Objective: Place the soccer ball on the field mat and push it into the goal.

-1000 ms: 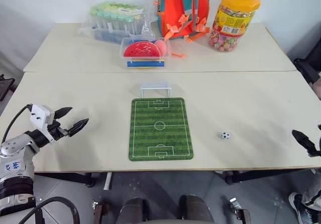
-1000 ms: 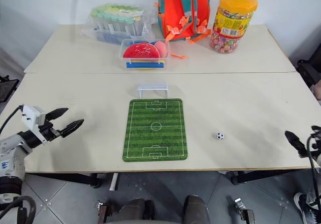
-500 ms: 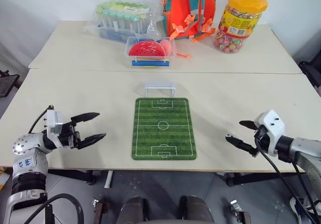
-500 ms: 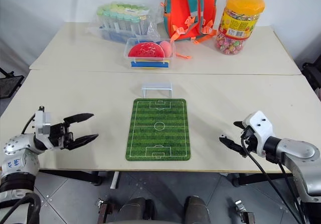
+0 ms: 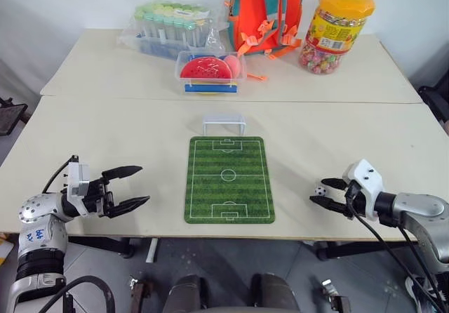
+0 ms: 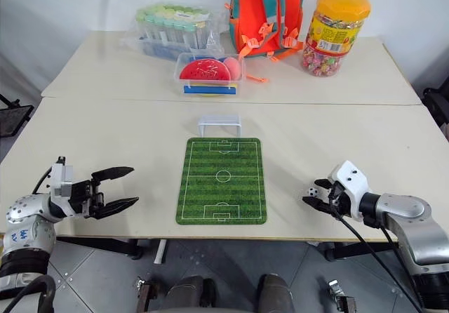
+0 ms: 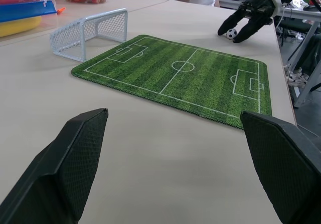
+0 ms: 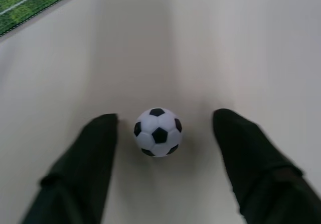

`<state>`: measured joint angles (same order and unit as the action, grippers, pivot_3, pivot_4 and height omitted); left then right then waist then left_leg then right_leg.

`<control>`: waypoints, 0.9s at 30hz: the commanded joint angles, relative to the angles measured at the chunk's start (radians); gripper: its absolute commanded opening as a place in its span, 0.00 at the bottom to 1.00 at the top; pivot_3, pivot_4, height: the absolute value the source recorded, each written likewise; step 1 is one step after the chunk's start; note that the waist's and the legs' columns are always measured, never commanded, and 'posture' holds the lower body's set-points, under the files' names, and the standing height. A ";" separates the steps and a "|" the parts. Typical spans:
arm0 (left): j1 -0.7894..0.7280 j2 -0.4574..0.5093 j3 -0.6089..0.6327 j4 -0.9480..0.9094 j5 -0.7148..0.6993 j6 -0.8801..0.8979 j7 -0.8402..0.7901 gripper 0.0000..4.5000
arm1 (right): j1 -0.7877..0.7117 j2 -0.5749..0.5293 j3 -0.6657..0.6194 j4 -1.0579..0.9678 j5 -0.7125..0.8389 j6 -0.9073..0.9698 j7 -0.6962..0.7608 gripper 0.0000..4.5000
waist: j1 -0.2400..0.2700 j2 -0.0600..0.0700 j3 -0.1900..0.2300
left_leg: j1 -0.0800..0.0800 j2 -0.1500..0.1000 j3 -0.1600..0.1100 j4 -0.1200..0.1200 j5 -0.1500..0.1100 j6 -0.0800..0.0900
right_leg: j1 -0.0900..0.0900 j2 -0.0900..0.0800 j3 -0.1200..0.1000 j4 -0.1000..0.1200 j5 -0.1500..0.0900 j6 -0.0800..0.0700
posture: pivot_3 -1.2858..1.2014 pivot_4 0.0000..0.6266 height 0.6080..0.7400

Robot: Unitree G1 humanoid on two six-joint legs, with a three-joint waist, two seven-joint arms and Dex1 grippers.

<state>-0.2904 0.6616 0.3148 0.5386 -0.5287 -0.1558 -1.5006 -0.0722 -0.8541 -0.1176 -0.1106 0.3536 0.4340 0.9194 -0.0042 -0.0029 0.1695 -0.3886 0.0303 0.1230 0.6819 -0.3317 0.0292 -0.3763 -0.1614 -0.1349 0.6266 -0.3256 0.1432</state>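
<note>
The soccer ball (image 8: 158, 132), small and white with black patches, rests on the bare table to the right of the field mat (image 5: 229, 180). My right gripper (image 5: 320, 191) is low at the table, open, one finger on each side of the ball with a small gap on both sides. The green mat lies flat at the table's centre. The white goal (image 5: 224, 124) stands just beyond its far short edge. My left gripper (image 5: 142, 184) hovers open near the front left of the table, pointing toward the mat, with nothing between its fingers.
On the far table stand a clear container (image 5: 208, 73) with red items, a pack of capped tubes (image 5: 168, 25), an orange backpack (image 5: 270, 11) and a candy jar (image 5: 338, 27). The table's front edge (image 5: 231, 230) runs just in front of the mat and both grippers.
My right gripper has come in from the right edge and down to the ball, and its fingers have narrowed around it. My left gripper has swung inward toward the mat.
</note>
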 commanded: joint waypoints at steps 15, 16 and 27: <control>-0.009 0.062 -0.132 0.038 -0.046 -0.115 -0.114 1.00 | -0.295 0.100 0.303 -0.428 0.061 0.208 0.000 0.19 | -0.003 0.000 0.000 | 0.000 0.001 -0.001 0.000 0.000 0.000 | -0.001 0.000 0.000 0.000 0.000 0.000 | 0.52 0.24 1.00; -0.007 0.067 -0.145 0.035 -0.050 -0.123 -0.114 1.00 | -0.315 0.117 0.341 -0.425 0.046 0.203 0.001 0.19 | -0.002 0.000 0.000 | -0.001 0.001 -0.002 0.000 0.000 0.000 | -0.001 0.000 -0.001 0.000 0.000 0.000 | 0.52 0.24 1.00; 0.104 0.147 -0.113 -0.053 -0.154 -0.114 -0.114 1.00 | -0.440 0.258 0.613 -0.250 -0.153 0.090 0.025 0.19 | -0.023 -0.001 0.000 | -0.001 0.000 -0.002 0.000 -0.001 0.000 | -0.001 0.000 -0.001 0.001 0.000 0.000 | 0.52 0.24 1.00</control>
<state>-0.2001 0.7871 0.1830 0.5194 -0.6474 -0.2647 -1.5023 -0.4986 -0.5998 0.5012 -0.3539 0.2102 0.5517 0.9333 -0.0271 -0.0041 0.1699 -0.3898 0.0309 0.1209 0.6822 -0.3324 0.0294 -0.3773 -0.1618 -0.1362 0.6277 -0.3256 0.1431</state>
